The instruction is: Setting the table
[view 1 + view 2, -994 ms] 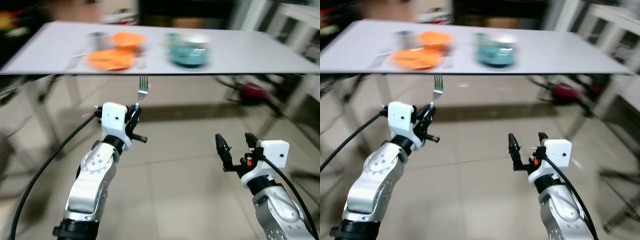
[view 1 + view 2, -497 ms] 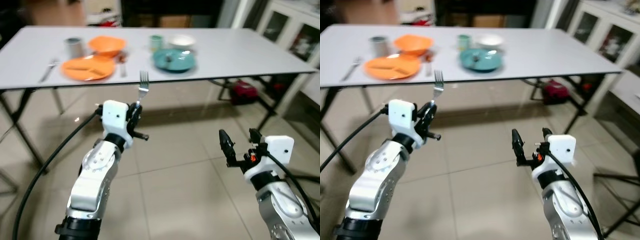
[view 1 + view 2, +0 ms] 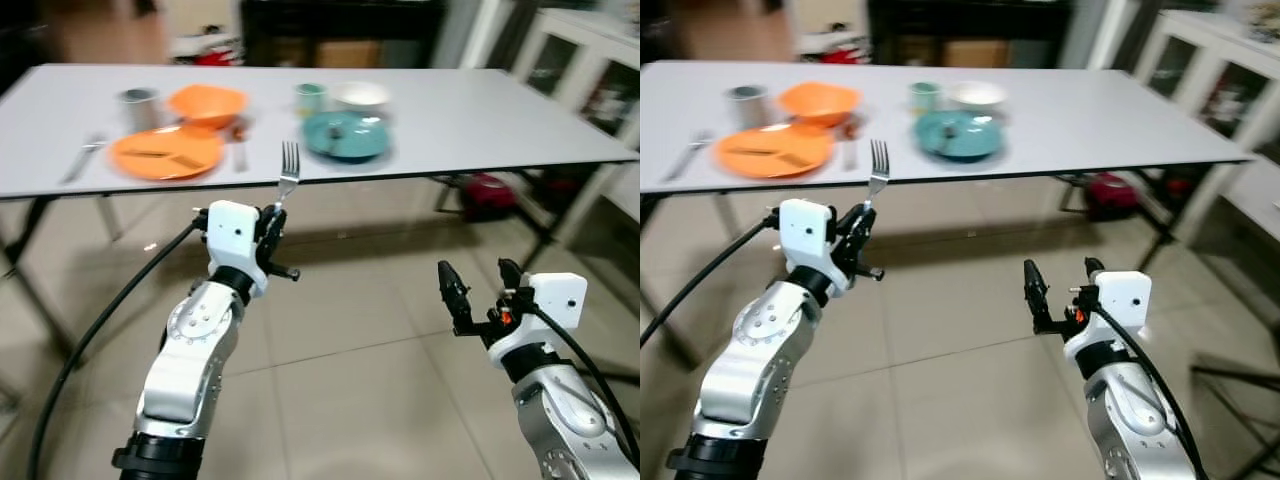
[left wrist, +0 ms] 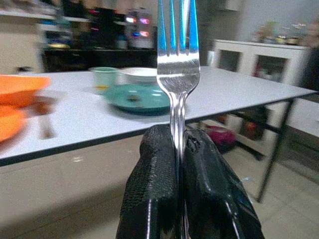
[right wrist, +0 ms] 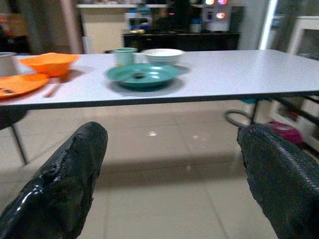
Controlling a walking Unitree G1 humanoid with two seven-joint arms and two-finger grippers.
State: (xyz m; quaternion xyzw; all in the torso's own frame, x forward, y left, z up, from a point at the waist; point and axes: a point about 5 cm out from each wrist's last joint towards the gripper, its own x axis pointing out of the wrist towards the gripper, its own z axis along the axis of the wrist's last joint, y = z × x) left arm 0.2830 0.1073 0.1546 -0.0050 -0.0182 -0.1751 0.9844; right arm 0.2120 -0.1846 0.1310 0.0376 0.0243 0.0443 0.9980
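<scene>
Even, soft indoor light, moderately bright. Bench (image 3: 480, 110) top reads pale with mild sheen; its shadow falls on the floor (image 3: 360, 330) below. Head views slightly motion-blurred, worst toward the far edge and corners. Left wrist view: fork (image 4: 178, 59) sharp, blue glare on tines, background smeared. Right wrist view: near fingers (image 5: 65, 184) soft.

Left gripper (image 3: 272, 222) sits at centre-left of the head view, arm raised, fingers clamped together — right gripper (image 3: 477, 290) at lower right, fingers spread wide apart.
</scene>
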